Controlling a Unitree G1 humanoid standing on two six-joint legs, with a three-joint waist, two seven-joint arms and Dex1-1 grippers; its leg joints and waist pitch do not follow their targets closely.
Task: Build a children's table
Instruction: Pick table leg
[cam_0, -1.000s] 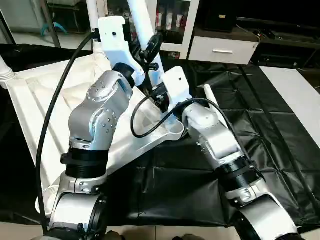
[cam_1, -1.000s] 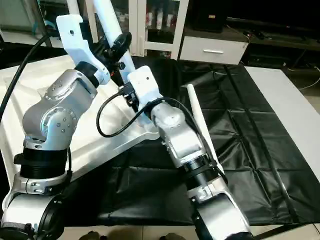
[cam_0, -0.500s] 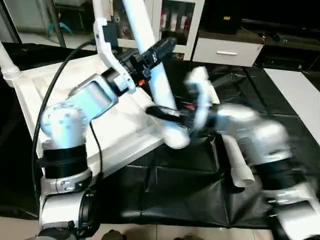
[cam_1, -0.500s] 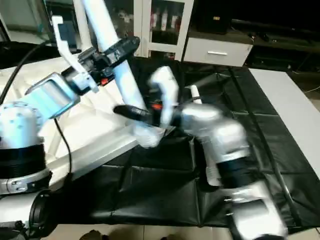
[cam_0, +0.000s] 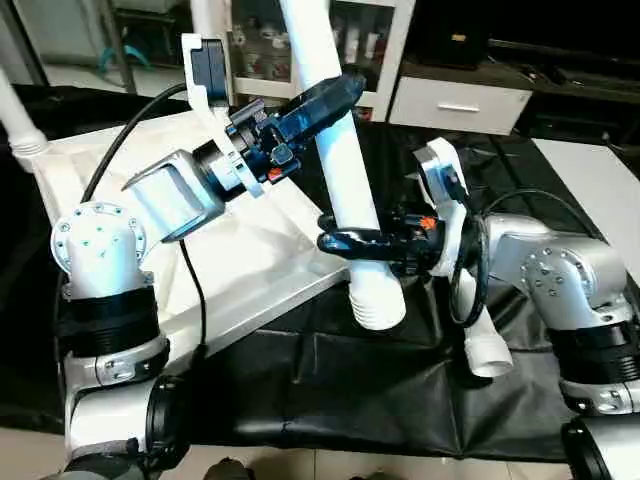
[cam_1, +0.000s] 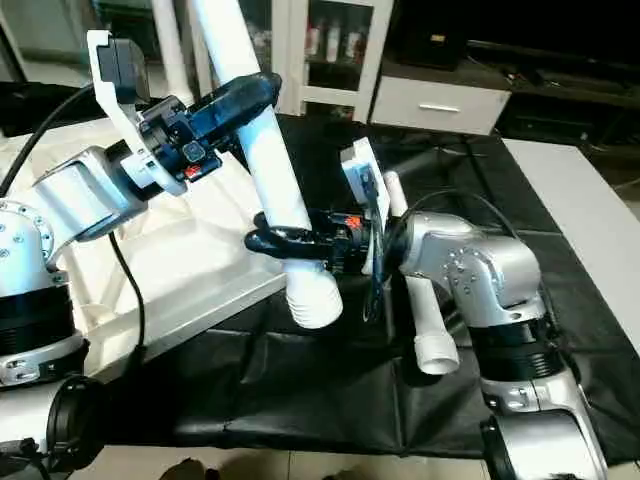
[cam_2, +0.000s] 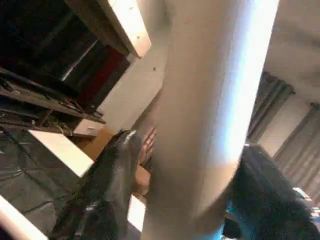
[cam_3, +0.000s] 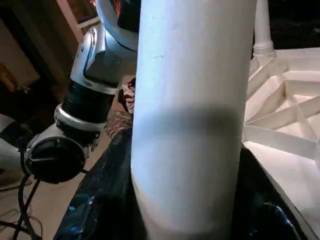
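The white tabletop (cam_0: 250, 262) lies ribbed side up on the left of the black-covered surface. A long white leg (cam_0: 345, 180) stands tilted over its near right corner. The leg's ribbed lower end (cam_0: 378, 305) hangs just past the tabletop's edge, above the cover. My left gripper (cam_0: 335, 95) is shut on the leg high up, one finger (cam_2: 110, 195) on each side. My right gripper (cam_0: 350, 245) is shut on the same leg (cam_3: 190, 125) lower down, reaching in from the right. A second leg (cam_0: 478, 335) lies on the cover under my right forearm.
Another white leg (cam_0: 12, 115) rises at the tabletop's far left corner. A white glass-door cabinet (cam_0: 395, 30) and a white drawer unit (cam_0: 460, 100) stand behind. The black cover (cam_0: 400, 400) spreads to the front and right, with a pale strip (cam_0: 600, 190) at far right.
Both arms have swung apart: the left forearm dropped to the left and the right arm moved out to the right. The gripped leg's lower end now hangs just off the tabletop's near corner.
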